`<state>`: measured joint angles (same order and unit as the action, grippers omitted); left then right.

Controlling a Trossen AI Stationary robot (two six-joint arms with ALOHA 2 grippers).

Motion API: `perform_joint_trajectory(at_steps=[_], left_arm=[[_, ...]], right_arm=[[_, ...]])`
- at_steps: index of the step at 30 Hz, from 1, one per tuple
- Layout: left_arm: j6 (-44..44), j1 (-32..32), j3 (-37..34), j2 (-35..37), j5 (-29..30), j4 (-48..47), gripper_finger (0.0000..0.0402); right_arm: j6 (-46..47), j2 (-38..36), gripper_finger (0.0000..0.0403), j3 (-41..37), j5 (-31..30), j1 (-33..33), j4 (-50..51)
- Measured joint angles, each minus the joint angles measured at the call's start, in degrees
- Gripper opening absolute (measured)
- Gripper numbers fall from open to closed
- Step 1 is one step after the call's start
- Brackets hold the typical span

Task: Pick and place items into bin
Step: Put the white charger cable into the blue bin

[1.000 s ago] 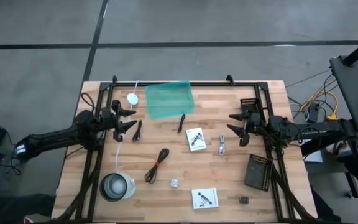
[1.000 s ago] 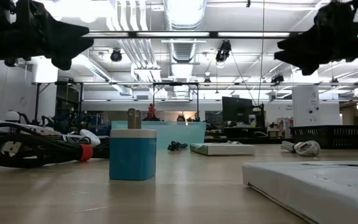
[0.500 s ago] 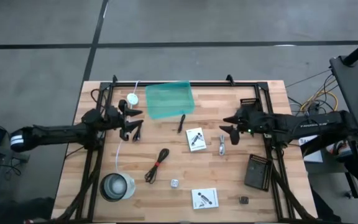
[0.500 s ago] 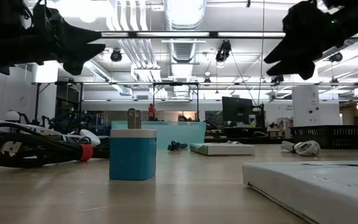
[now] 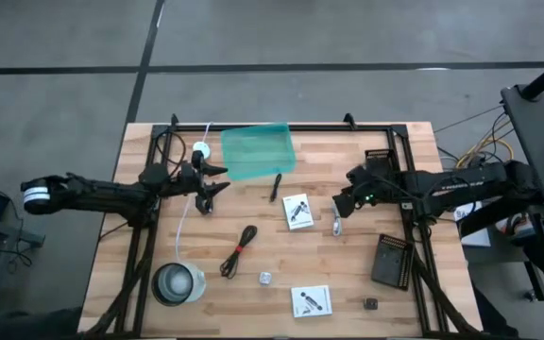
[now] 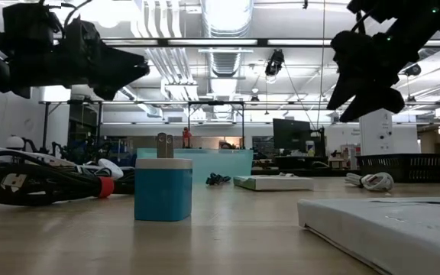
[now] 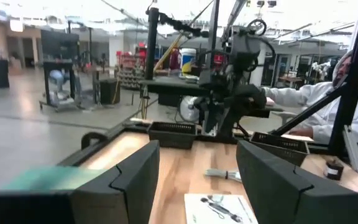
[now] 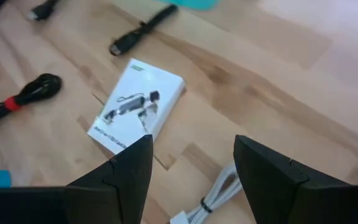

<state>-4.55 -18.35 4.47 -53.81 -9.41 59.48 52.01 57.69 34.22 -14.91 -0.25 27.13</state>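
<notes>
The teal bin [image 5: 258,151] rests flat at the table's far middle. Near it lie a short black cable [image 5: 276,186], a white card [image 5: 297,210] and a bundled white cable. Nearer are the black cable with red tie [image 5: 239,250] and a second card [image 5: 311,300]. My left gripper [image 5: 221,178] is open above the table, left of the bin's near corner, over another short black cable [image 5: 207,201]. My right gripper [image 5: 339,203] is open and tipped down over the white cable, with the card [image 8: 138,109] just beyond. Neither gripper touches anything.
A clear round container [image 5: 178,281] stands near the left front. A white disc with cord [image 5: 201,149] lies left of the bin and black perforated baskets [image 5: 392,260] at the right. A small blue block [image 6: 163,189] stands near the front. A person [image 7: 303,99] sits at the table's right end.
My left gripper has reached toward the table's right, past the disc toward the bin's near corner. My right gripper has moved toward the table's left and tipped downward, coming over the white cable. Both have stayed open, and no item has moved.
</notes>
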Motion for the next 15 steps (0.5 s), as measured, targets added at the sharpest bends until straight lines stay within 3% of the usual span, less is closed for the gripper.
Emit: perform_joint_trajectory(at_steps=[5, 15], left_arm=[[0.7, 0.0, 0.0, -3.7, 0.0, 6.8, 0.0198], [3.6, 0.0, 0.2, -7.4, 0.0, 9.8, 0.0198]], right_arm=[[6.6, 4.0, 0.0209, 0.4, 3.7, 0.2, 0.3], [15.8, 11.9, 0.0209, 0.6, 7.6, 1.9, 0.3]])
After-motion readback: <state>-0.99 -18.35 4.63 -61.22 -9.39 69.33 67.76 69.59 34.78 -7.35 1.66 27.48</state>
